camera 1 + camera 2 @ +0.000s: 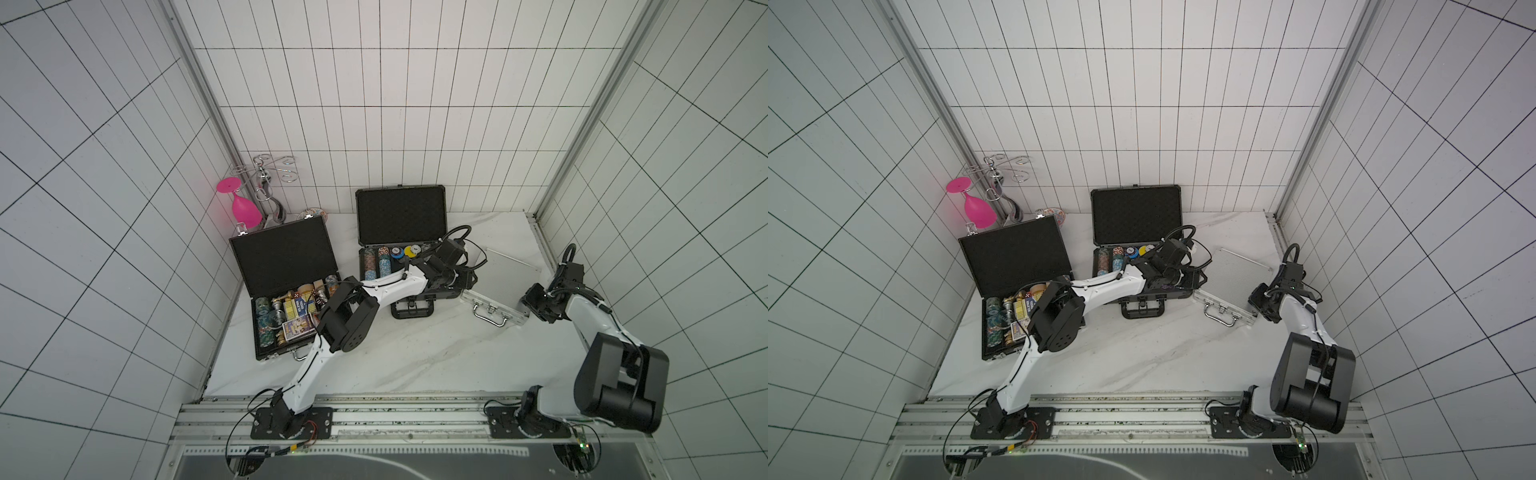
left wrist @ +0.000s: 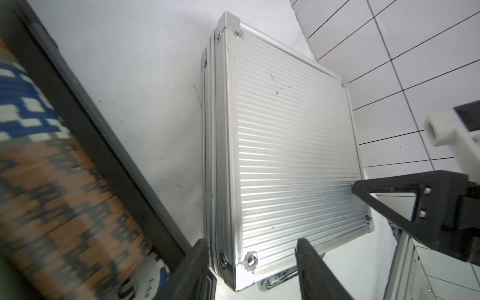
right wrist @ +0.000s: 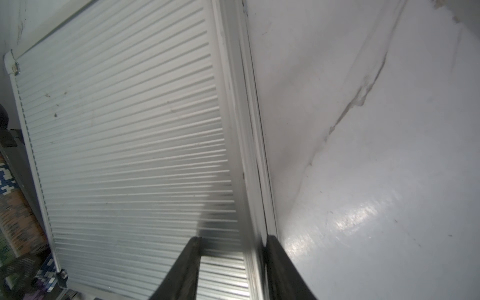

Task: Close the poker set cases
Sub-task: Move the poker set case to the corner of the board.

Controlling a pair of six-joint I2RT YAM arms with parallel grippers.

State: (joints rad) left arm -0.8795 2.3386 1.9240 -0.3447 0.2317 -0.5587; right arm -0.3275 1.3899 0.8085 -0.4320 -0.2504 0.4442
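Three poker set cases stand on the white table. The flat black case at the left is open with its lid up, chips and cards inside. The dark grey case in the middle is open too. The small silver case at the right has its lid down on its base. My left gripper is open astride the silver case's near left corner. My right gripper stands open astride its right edge, one finger over the ribbed lid, one against the side.
A pink glass hangs upside down from a chrome rack in the back left corner. A small patterned dish sits behind the black case. Tiled walls close three sides. A metal rail runs along the table's front edge.
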